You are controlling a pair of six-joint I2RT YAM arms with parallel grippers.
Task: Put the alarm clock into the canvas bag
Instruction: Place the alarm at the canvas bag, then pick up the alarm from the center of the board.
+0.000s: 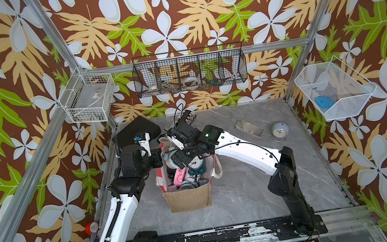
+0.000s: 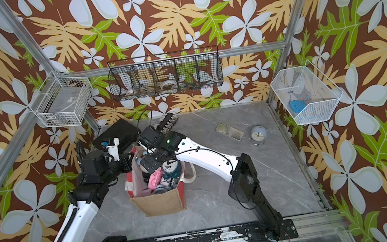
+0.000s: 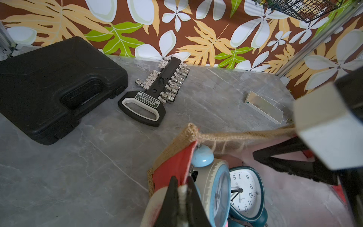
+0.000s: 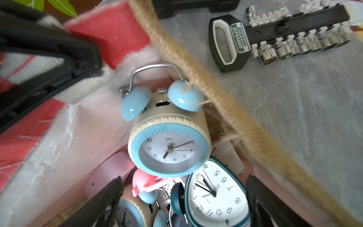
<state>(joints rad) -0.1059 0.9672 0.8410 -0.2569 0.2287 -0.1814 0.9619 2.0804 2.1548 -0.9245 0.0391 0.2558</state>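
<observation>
The right gripper (image 4: 183, 179), spread wide and empty, is held at the mouth of the canvas bag (image 1: 189, 198), whose rim is pinched by the closed left gripper (image 3: 181, 182); the alarm clock (image 1: 280, 130) is seen on the table (image 1: 238, 193), well apart, nearer the right arm.

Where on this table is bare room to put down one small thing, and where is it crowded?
Bare: the strip between the canvas bag and the front rail; the wide patch right of the right arm, nearer than the white clock. Crowded: far left, around black case and socket rack.
</observation>
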